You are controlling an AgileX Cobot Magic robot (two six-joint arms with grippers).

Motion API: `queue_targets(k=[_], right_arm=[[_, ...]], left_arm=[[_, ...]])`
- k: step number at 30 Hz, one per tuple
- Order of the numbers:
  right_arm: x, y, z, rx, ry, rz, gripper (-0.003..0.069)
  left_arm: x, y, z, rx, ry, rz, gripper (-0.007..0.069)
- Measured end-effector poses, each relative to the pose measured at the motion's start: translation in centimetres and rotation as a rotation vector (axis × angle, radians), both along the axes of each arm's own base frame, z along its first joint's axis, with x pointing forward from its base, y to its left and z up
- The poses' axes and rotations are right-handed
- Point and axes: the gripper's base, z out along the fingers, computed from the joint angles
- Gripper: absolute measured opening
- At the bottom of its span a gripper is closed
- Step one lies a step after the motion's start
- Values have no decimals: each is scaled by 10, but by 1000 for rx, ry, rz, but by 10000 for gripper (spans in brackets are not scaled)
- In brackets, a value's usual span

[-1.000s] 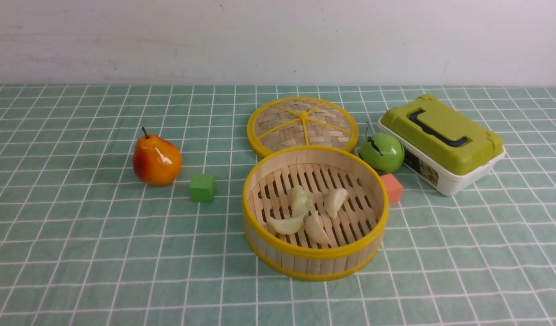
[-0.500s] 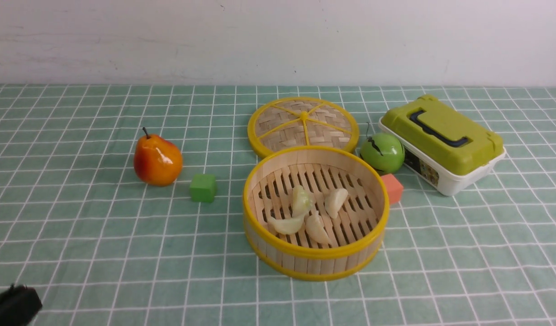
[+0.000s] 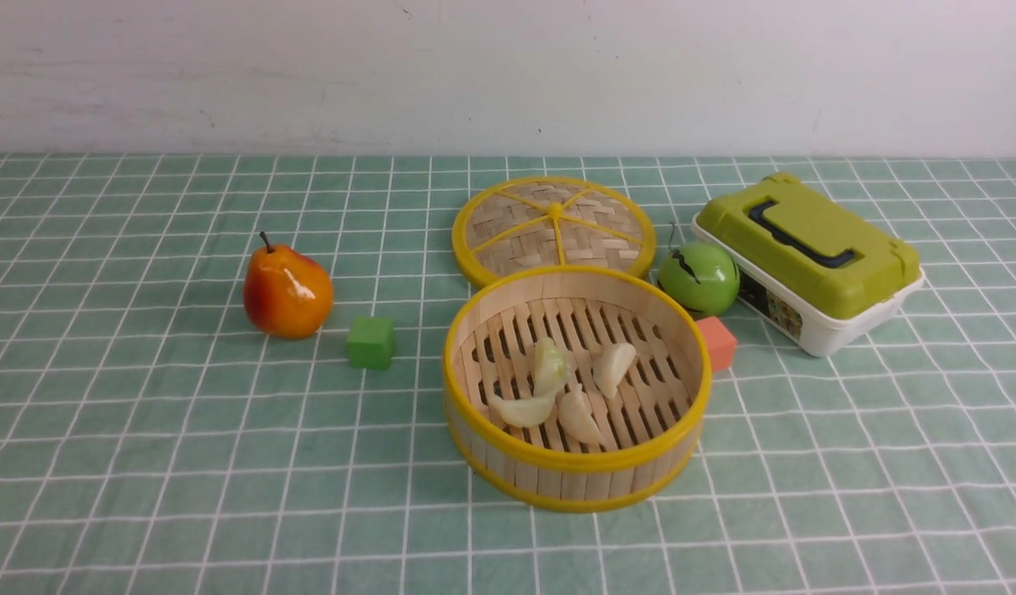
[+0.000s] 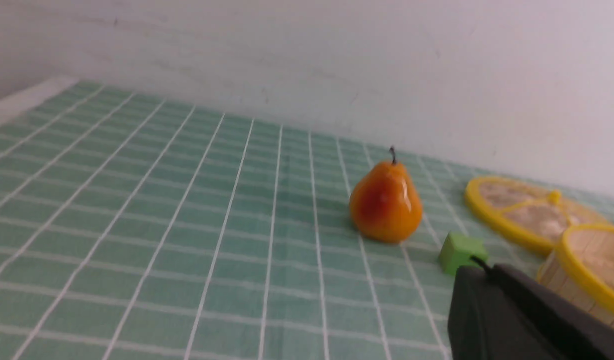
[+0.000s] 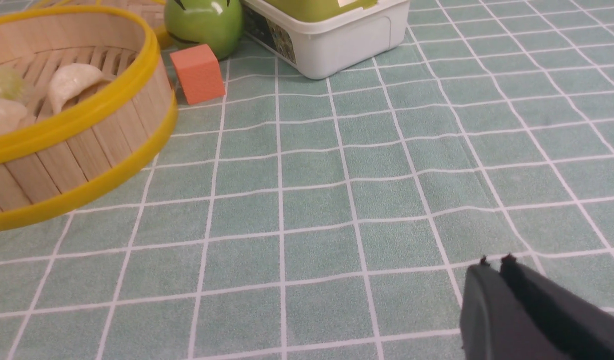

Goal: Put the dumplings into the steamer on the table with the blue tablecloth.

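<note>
All 4 dumplings [image 3: 567, 388] sitting inside steamer [image 3: 576, 463] on surface [image 3: 144, 463], clustered mid-floor, no strays showing. Both pincers out of front view. Left pincer [image 4: 479, 272] and right pincer [image 5: 494, 267] looking closed w/ nothing held. Task reading as done; steamer lying betw both arms.

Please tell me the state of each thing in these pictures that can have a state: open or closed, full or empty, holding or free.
steamer: uncovered, upright, holds four dumplings.
dumplings: all four inside the steamer, on its slats.
steamer lid: off, lying flat behind the steamer.
green-lidded box: closed.
left gripper: shut, holds nothing.
right gripper: shut, holds nothing.
</note>
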Motion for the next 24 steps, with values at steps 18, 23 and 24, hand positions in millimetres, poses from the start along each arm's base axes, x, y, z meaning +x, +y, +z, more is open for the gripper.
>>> queue_targets(k=[18,23,24], right_arm=[[0,0,0,0,-1,0,59],[0,0,0,0,-1,0,64],[0,0,0,0,-1,0,66]], left_arm=[[-4,-1,-26,94,280,-27,-14],[-4,-1,-26,93,278,-28,-14],[-4,-1,-26,92,278,-28,-14]])
